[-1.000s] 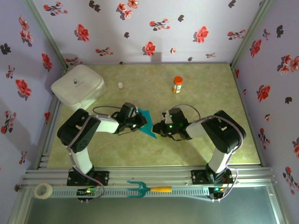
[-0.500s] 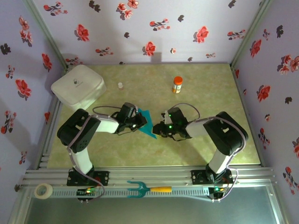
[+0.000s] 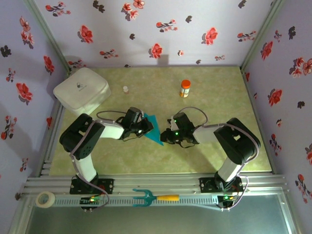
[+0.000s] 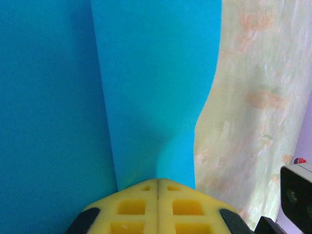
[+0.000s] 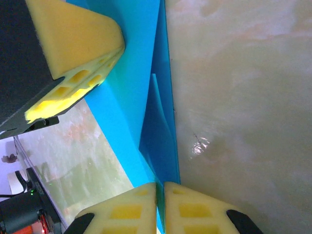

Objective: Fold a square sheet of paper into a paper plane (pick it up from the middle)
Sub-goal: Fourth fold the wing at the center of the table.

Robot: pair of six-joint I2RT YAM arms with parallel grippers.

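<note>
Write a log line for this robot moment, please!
left gripper: shut on teal paper | right gripper: slightly open around teal paper | shape: folded, pointed

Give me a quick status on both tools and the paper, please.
Left tool shut on folded teal paper. Right tool slightly open around same paper, opposite side. Orange-capped bottle stands well away.

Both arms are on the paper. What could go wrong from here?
1. Only the left gripper has its jaws shut on the thin folded paper; pulling apart once both are shut could tear it.
2. The right jaws are slightly open around a narrow edge, so it may slip out.
3. Twisting could spoil the creases.
</note>
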